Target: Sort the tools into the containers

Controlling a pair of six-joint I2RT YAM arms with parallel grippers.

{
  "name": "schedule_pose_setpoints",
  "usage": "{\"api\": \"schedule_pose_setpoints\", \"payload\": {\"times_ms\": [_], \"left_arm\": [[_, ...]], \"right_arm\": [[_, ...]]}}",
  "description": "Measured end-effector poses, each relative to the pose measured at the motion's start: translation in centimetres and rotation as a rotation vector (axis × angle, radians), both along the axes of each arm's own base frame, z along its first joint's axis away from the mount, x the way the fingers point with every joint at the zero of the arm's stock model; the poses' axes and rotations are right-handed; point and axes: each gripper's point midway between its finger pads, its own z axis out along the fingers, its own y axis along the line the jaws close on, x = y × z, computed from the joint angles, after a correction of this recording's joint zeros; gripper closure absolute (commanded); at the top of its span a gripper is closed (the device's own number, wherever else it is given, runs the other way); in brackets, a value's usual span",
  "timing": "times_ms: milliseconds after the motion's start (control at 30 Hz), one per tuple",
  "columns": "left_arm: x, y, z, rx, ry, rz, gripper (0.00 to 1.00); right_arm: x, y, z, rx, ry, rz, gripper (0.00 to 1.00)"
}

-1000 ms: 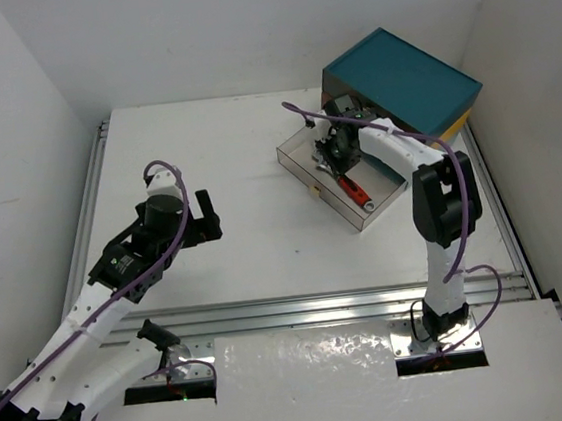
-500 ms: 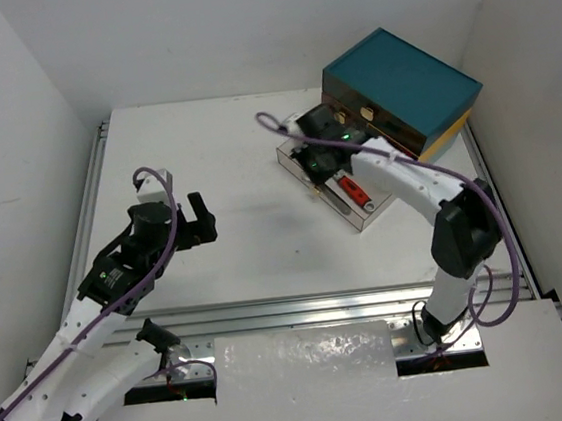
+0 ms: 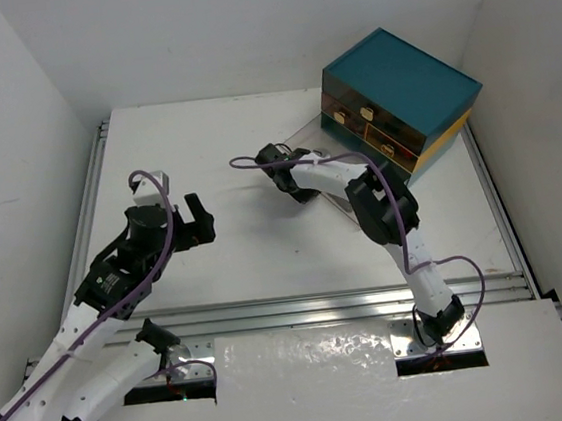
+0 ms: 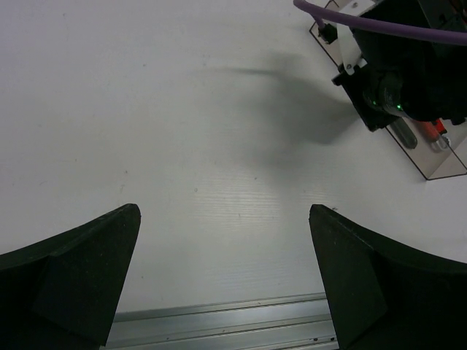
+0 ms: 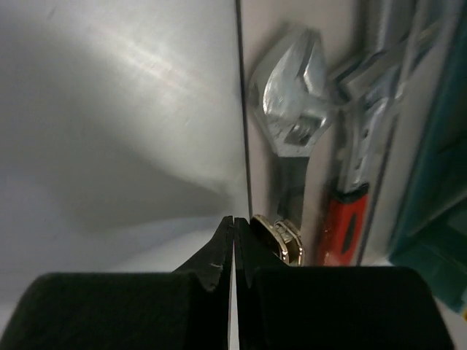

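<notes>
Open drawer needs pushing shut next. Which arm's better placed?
Right. Its hand, fingers together, sits at the drawer front beside the cream knob. The left hand hangs open over the table, away from the drawer.

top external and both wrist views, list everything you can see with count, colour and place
table: one, white, under everything
chest: one, teal top, yellow side edge, far right
closed drawers: amber, cream knobs, in the chest front; count unclear
loose drawer: one, clear, out in front of the chest, mostly hidden by the right arm
knob: one, cream, on the loose drawer's front
adjustable wrench: one, silver head, grey handle, inside the loose drawer
slim silver tools: beside the wrench, one with a red handle; count unclear
left gripper: black, open, above bare table on the left
right gripper: black, shut, right beside the knob
</notes>
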Motion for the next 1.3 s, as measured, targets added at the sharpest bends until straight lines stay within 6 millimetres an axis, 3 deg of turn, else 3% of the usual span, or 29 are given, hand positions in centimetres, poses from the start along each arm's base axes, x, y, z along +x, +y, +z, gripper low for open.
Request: {"api": "schedule_pose_setpoints", "payload": {"times_ms": [100, 333, 633, 833, 1000, 1300], "left_arm": [[-0.1, 0.1, 0.3, -0.008, -0.014, -0.001, 0.00], [-0.3, 0.1, 1.0, -0.024, -0.039, -0.003, 0.00], [-0.4, 0.1, 1.2, -0.032, -0.049, -0.008, 0.00], [-0.5, 0.1, 1.3, -0.036, -0.055, -0.010, 0.00], [-0.6, 0.1, 1.5, -0.039, -0.062, -0.012, 0.00], [-0.7, 0.1, 1.7, -0.047, -0.070, -0.018, 0.00]], "right_arm": [[1.8, -0.6, 0.9, -0.070, -0.070, -0.013, 1.00], [3.4, -3.4, 1.0, -0.186, -0.108, -0.019, 1.00], [7.9, -9.7, 2.4, -0.267, -0.178, -0.074, 1.00], [10.5, -12.3, 3.9, -0.362, -0.246, -0.063, 1.00], [11.1, -12.9, 2.5, -0.423, -0.231, -0.032, 1.00], [10.5, -14.1, 1.2, -0.455, -0.224, -0.042, 1.00]]}}
